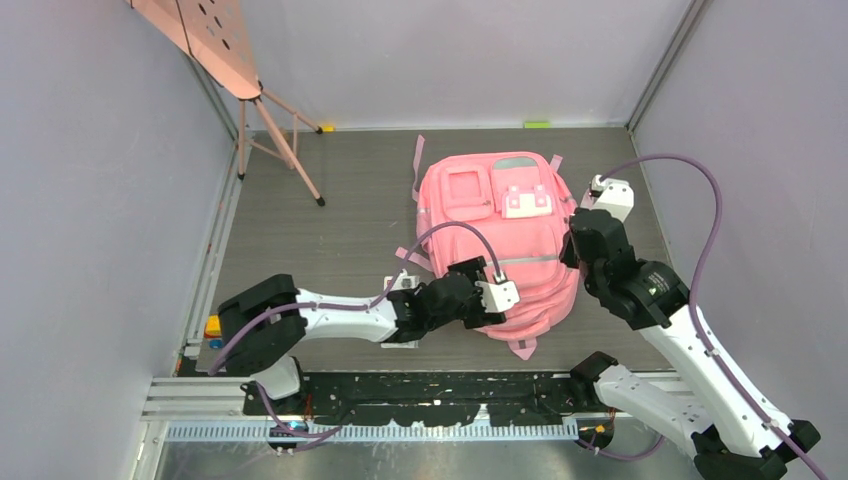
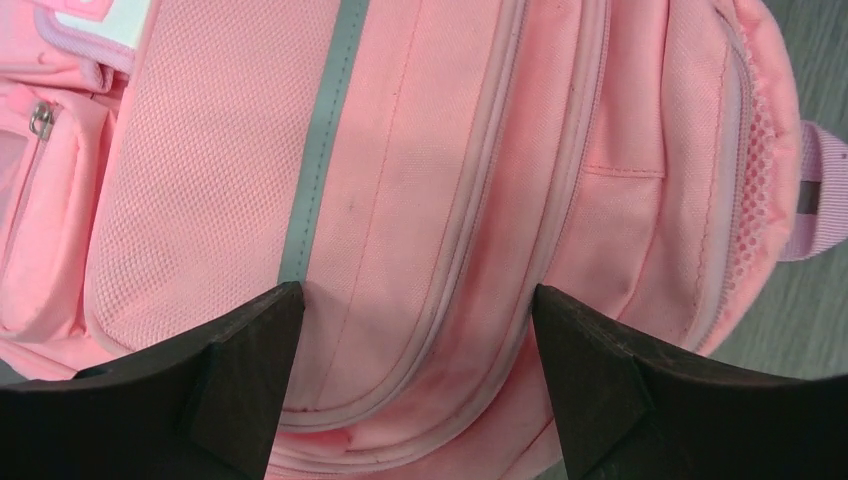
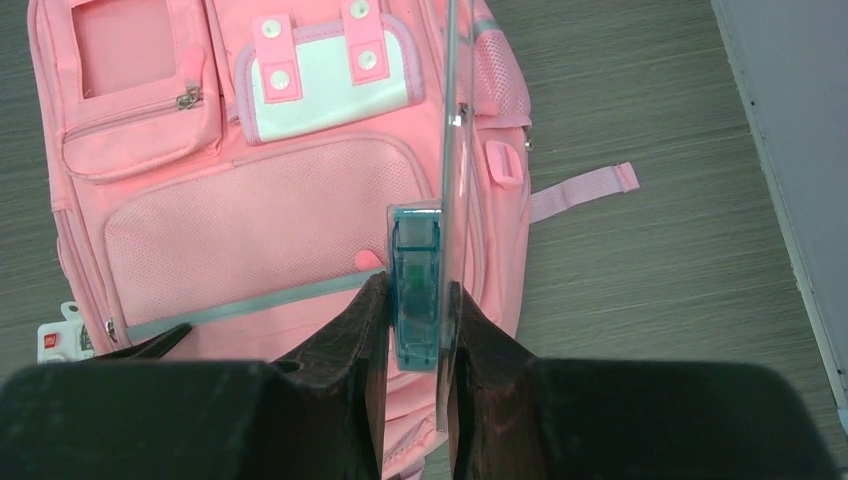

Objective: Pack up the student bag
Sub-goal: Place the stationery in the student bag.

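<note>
The student bag [image 1: 500, 230] is a large pink backpack lying flat, front pockets up, in the middle of the floor. My left gripper [image 1: 495, 295] hovers open over its near end; the left wrist view shows both black fingertips [image 2: 262, 330] spread wide over the bag's zipper seams [image 2: 470, 240], holding nothing. My right gripper [image 3: 415, 290] is shut on a clear plastic clipboard [image 3: 452, 150] with a teal clip [image 3: 415, 270], seen edge-on above the bag's right side [image 3: 260, 220]. In the top view the right gripper [image 1: 585, 240] is at the bag's right edge.
A pink tripod stand [image 1: 270, 120] is at the back left. A small white item with a red label [image 3: 60, 340] lies by the bag's left side. Pink straps [image 3: 585, 190] trail onto the grey floor. Walls close in left, back and right.
</note>
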`<state>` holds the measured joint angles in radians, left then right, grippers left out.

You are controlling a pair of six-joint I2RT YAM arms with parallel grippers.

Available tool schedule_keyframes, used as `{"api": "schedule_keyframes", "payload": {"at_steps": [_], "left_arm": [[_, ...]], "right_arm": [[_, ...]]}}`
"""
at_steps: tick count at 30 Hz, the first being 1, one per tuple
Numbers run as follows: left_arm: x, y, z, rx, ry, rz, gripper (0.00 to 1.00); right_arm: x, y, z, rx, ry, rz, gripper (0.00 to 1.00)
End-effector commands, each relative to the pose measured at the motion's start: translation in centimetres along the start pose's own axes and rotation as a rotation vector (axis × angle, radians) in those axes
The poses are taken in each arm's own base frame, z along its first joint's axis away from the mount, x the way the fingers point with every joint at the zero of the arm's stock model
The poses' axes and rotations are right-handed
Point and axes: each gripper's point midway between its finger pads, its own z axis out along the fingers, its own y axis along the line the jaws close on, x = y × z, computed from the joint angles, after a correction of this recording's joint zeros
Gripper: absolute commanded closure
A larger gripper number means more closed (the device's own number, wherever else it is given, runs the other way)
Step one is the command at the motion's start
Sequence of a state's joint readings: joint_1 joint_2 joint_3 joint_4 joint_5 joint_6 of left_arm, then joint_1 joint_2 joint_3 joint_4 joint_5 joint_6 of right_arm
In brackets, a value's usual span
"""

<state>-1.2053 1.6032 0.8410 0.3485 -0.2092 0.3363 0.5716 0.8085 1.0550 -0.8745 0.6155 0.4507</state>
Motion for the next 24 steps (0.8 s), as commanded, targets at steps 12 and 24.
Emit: {"api": "schedule_keyframes", "payload": {"at_steps": [12,24], "left_arm": [[-5.6,5.4,0.3,-0.246,-0.111,0.018,0.36],[-7.1,2.6,-0.3,-0.001,-0.177,-0.043,0.21]], "right_arm": [[1.3,1.3,0.3,-0.059,0.038,0.048,1.0],[1.0,1.5,0.0,-0.076,0.036,0.059,1.0]]}}
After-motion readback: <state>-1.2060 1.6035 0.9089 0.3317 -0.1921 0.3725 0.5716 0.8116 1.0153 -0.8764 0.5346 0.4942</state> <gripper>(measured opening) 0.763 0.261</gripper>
